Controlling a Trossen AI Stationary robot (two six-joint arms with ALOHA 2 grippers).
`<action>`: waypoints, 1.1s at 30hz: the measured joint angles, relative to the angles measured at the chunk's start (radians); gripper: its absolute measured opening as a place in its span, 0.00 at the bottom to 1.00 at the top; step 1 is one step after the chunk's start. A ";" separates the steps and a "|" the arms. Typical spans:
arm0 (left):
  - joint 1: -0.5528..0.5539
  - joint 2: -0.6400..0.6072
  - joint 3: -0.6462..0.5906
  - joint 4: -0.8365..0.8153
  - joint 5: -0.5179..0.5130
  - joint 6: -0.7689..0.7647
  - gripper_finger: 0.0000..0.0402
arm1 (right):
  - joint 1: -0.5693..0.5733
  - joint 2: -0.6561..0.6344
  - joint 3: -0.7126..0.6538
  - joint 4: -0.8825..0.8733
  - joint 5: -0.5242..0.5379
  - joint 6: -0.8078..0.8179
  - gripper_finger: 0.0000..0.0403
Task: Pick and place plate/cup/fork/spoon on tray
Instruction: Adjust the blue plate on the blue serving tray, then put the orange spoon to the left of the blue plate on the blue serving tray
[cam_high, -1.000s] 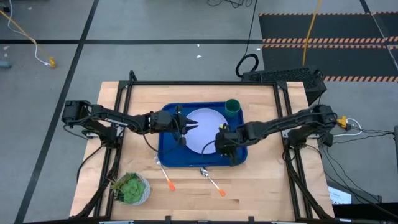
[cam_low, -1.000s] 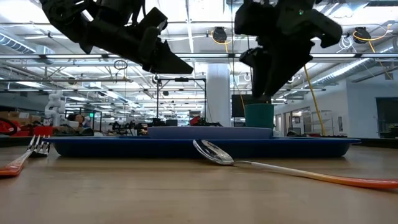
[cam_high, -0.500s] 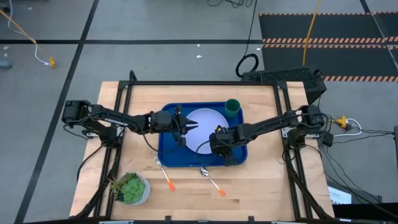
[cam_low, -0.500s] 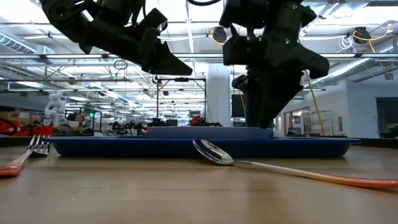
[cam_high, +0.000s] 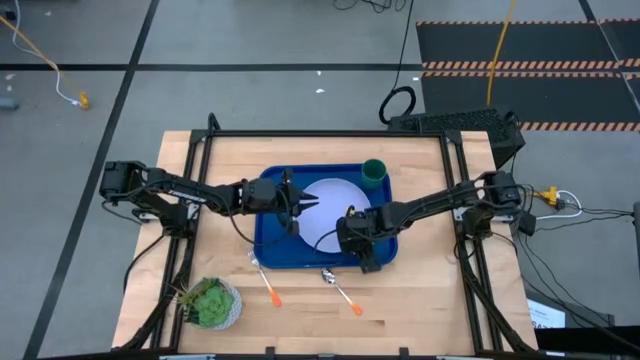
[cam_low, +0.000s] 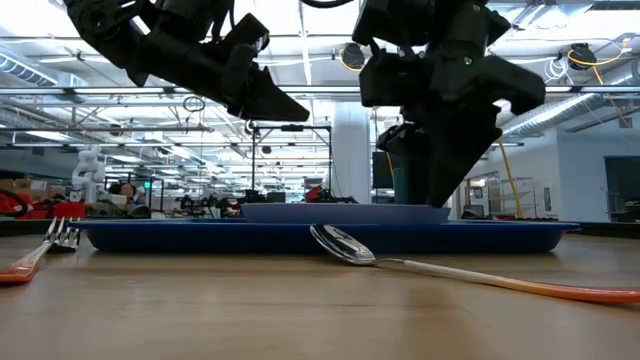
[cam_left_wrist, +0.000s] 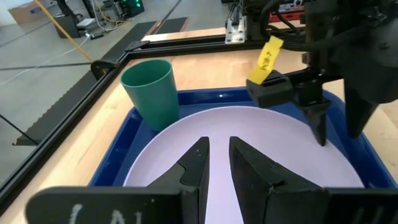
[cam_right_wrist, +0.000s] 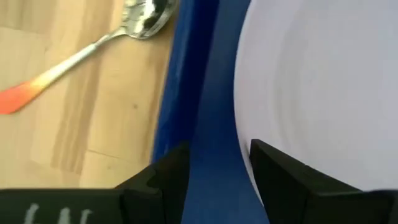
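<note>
The pale plate (cam_high: 330, 208) lies flat in the blue tray (cam_high: 268, 240) at the table's middle. The green cup (cam_high: 373, 172) stands upright in the tray's far right corner. The fork (cam_high: 264, 279) and the spoon (cam_high: 340, 288) lie on the wood just in front of the tray's near rim. My left gripper (cam_high: 308, 203) hovers over the plate's left part (cam_left_wrist: 261, 137), slightly open and empty. My right gripper (cam_high: 352, 238) is open and low over the tray's near right part. Its fingers stand either side of the tray floor beside the plate's rim (cam_right_wrist: 249, 112), with the spoon (cam_right_wrist: 93, 50) close by.
A small white pot with a green plant (cam_high: 212, 302) stands at the table's near left corner. A black frame (cam_high: 320, 134) runs round the table's edges. Bare wood lies left and right of the tray.
My right gripper has gone toward the table's near edge and a little left, and has come down close to the tray beside the plate's near rim. My left gripper has kept still, and the plate has moved a little to the right.
</note>
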 joint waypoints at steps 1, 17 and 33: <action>0.000 0.000 0.000 -0.002 0.000 0.000 0.17 | 0.005 0.000 0.000 0.000 0.001 0.000 0.40; 0.000 0.000 0.000 -0.003 0.000 0.000 0.17 | 0.040 -0.139 0.000 0.074 0.136 0.002 0.40; -0.001 0.000 0.000 -0.005 0.000 0.000 0.17 | 0.066 -0.521 0.001 -0.270 0.627 0.397 0.40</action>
